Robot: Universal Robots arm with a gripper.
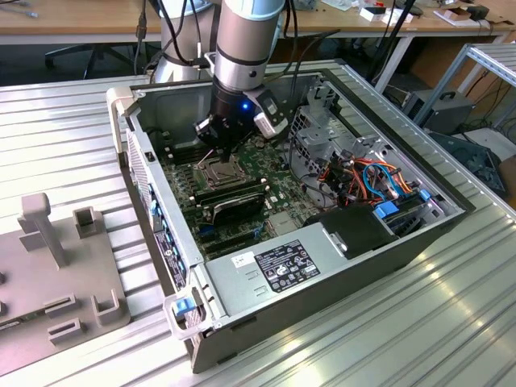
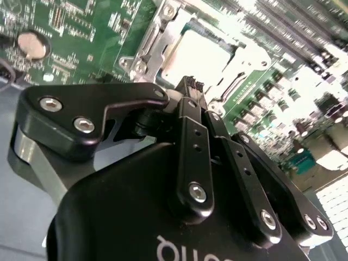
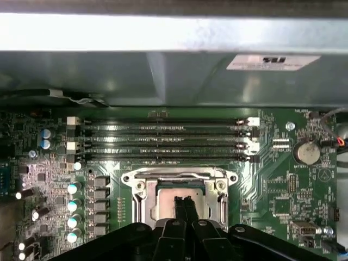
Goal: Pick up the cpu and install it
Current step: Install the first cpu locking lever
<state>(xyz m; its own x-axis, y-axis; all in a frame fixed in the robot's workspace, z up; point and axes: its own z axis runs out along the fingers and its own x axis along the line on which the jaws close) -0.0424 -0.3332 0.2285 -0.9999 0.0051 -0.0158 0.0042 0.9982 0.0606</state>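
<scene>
The cpu [image 3: 163, 205] [image 2: 197, 53], a flat silver-grey square, lies inside the motherboard socket, whose hinged metal frame [image 3: 137, 187] [image 2: 155, 30] lies flat around it. My gripper [image 3: 184, 202] [image 2: 190, 83] is shut, its two black fingers pressed together with nothing between them. The tips point down at the middle of the cpu, at or just above its top. In the exterior view the gripper [image 1: 219, 147] hangs inside the open computer case, right over the socket [image 1: 216, 171].
Several memory slots [image 3: 163, 141] run beside the socket, under the case's metal wall [image 3: 163, 70]. A coin battery [image 3: 308, 152] sits on the board. A black graphics card [image 1: 234, 205], a power supply [image 1: 282, 266] and coloured cables [image 1: 363, 177] crowd the case. A grey fixture [image 1: 56, 266] stands outside.
</scene>
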